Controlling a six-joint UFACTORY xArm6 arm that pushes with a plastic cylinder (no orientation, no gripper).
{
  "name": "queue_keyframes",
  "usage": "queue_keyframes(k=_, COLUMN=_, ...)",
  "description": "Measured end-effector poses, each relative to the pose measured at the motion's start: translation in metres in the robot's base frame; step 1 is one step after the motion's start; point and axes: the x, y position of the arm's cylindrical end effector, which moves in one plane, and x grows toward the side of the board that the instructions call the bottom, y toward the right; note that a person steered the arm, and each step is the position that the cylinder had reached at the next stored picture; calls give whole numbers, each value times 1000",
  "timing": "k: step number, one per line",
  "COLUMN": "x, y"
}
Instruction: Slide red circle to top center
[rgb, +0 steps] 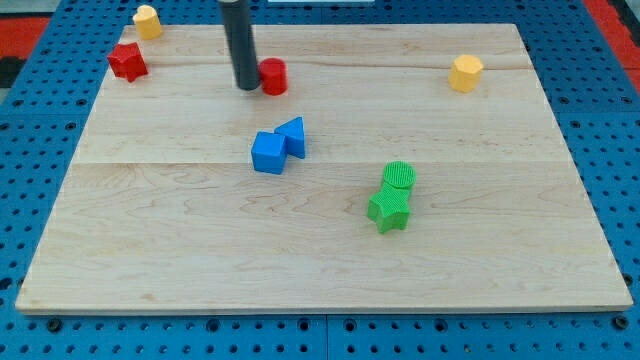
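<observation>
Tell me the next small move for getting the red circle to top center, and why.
Probably a short push toward the view's right and slightly up. My tip sits right against the left side of the red circle, which lies a little left of the board's middle and just below the top edge. Nothing stands in that path; the yellow block is far to the right.

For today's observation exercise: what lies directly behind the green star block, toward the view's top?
The green circle sits right behind the green star, apparently touching it. The star hides the circle's lower front edge, so the exact contact is not visible. Beyond it is bare board.
</observation>
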Motion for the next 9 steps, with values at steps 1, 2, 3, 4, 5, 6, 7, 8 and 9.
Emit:
queue_keyframes(k=1, x=-2, y=47)
queue_keyframes(k=2, x=-4, y=69)
queue_keyframes(k=3, x=2, y=76)
queue_keyframes(k=4, x=1, y=133)
queue_keyframes(k=5, x=-12, y=145)
queue_keyframes(k=6, x=-4, y=126)
queue_keyframes(k=7, x=-19, y=73)
queue_keyframes(k=8, x=-70, y=37)
queue_keyframes(k=9, x=-79, y=52)
